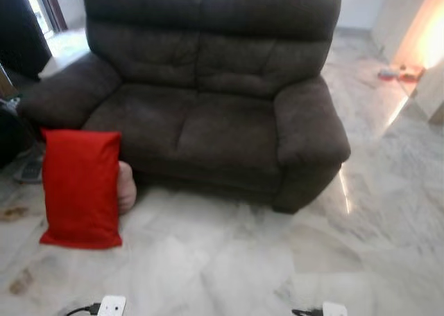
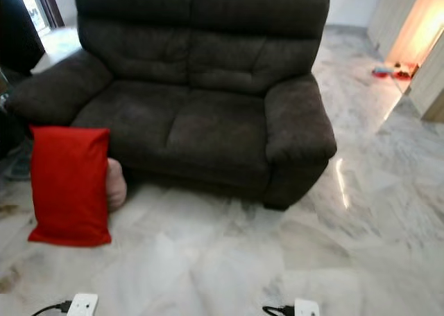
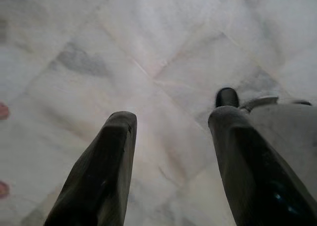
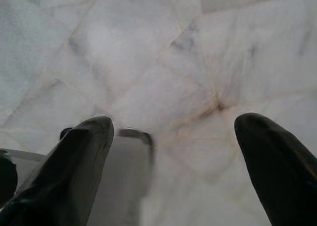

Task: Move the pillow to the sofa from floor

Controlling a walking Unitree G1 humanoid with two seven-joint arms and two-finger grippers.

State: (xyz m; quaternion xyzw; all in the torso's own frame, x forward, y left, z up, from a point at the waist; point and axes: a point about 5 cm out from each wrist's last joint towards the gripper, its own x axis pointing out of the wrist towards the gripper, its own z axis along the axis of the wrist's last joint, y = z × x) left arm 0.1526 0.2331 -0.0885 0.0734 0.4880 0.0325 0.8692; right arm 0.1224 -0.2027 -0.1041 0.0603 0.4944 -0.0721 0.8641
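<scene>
a white marble tile floor [image 1: 229,267] spreads under a dark brown fabric two-seat sofa [image 1: 201,94]. a red rectangular pillow [image 1: 81,188] stands upright on the floor, leaning against the sofa front below its left armrest, touching a pale pink cushion [image 1: 126,186] behind it. the left gripper [image 3: 171,124] and right gripper [image 4: 173,127] hang over bare tiles, fingers spread apart, holding nothing.

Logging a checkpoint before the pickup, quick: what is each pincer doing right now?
Left pincer: open, holding nothing, above the white marble floor.
Right pincer: open, holding nothing.
</scene>
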